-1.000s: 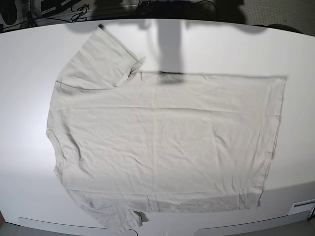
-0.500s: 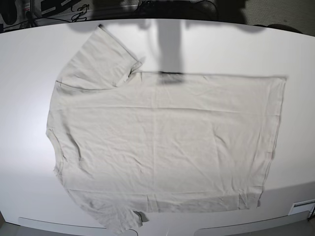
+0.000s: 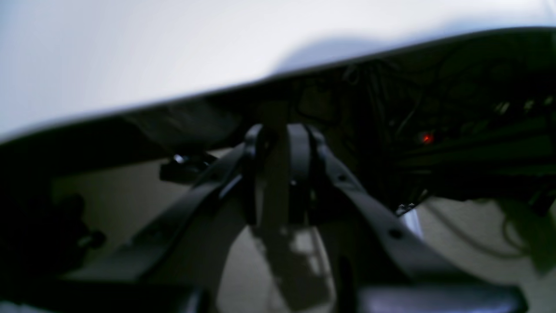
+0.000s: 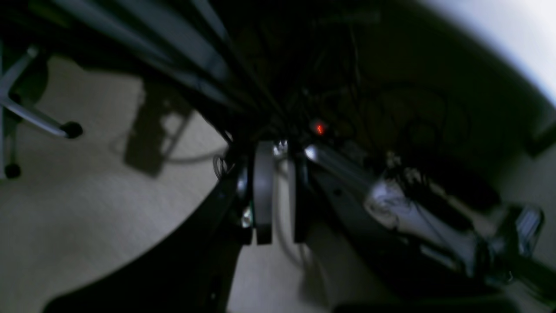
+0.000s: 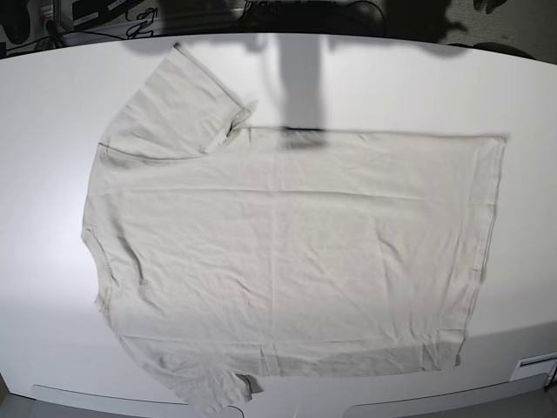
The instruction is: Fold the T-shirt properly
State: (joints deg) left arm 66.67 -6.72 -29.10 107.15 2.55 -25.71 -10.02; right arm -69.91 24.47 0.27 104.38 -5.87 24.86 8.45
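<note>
The T-shirt (image 5: 287, 252) lies flat and spread on the white table (image 5: 52, 131), pale beige, neck to the left and hem to the right. One sleeve (image 5: 178, 104) points to the far left corner; the other reaches the near edge. Only the tips of my right gripper's fingers show in the base view. In the left wrist view my left gripper (image 3: 276, 174) hangs beyond the table's edge (image 3: 173, 52), its fingers a little apart with nothing between them. In the right wrist view my right gripper (image 4: 281, 195) is over the floor beside the table (image 4: 512, 39), with a narrow gap between its fingers and nothing in it.
Dark cables and equipment (image 5: 104, 13) lie behind the table's far edge. A shadow (image 5: 300, 78) falls across the far middle of the table. A small white label (image 5: 535, 366) sits at the near right edge. A chair's legs (image 4: 39, 121) stand on the floor.
</note>
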